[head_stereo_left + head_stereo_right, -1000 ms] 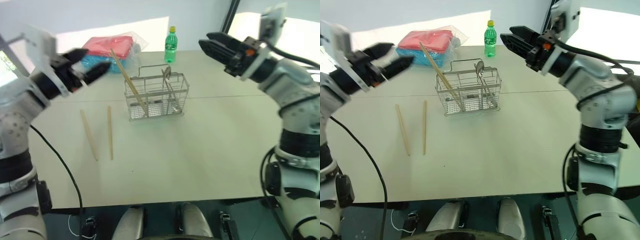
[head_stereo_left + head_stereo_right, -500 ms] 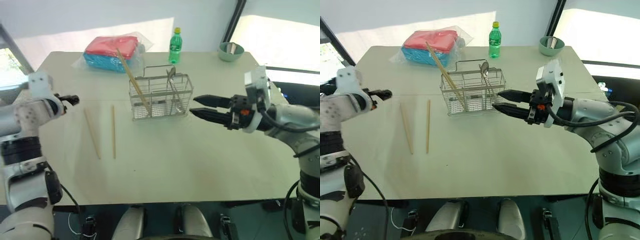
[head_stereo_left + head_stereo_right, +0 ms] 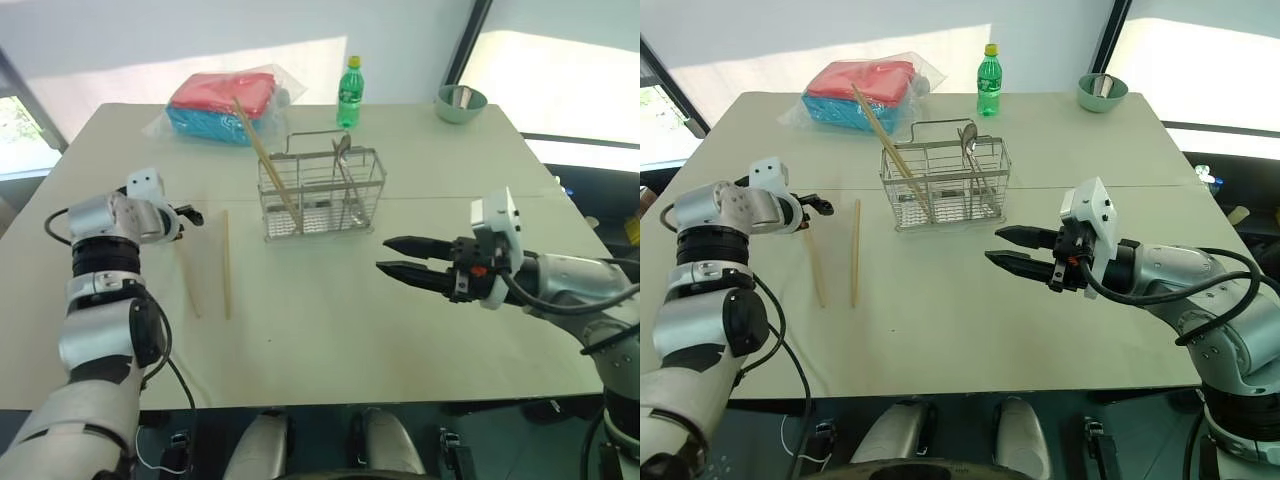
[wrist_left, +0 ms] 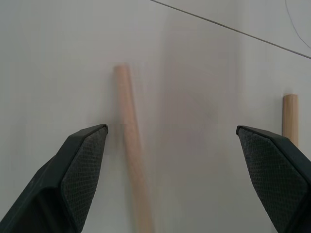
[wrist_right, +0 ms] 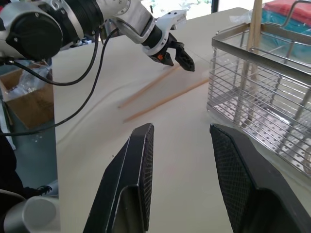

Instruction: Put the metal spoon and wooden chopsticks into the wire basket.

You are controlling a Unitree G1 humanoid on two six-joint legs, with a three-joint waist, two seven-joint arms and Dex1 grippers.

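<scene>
Wooden chopsticks (image 3: 227,262), two of them, lie loose on the table (image 3: 330,330) to the left of the wire basket (image 3: 322,192), side by side but apart, the outer one (image 3: 185,270) angled a little; two more sticks (image 3: 265,158) already stand together in the basket's left compartment, leaning and poking well above the rim; the metal spoon (image 3: 342,165) stands in there too, bowl up, further right, so by my reckoning the spoon's part is done and only these two sticks remain.

The left gripper (image 3: 186,214) hovers just over the far end of the outer stick with its fingers spread wide, nothing between them; the wrist view has that stick running up between the black pads (image 4: 82,160), nearer one pad than the other. The right gripper (image 3: 400,257) hangs over bare table to the right front of the basket, fingers partly apart and empty.

These sticks should handle light and stiff, smooth and round, so likely to roll or skid under a pad; I'd take one across its width, a bit in from the end, and squeeze squarely.

Beyond the basket sit a bagged red and blue bundle (image 3: 222,102), a green bottle (image 3: 347,92) and a small bowl (image 3: 461,102).
</scene>
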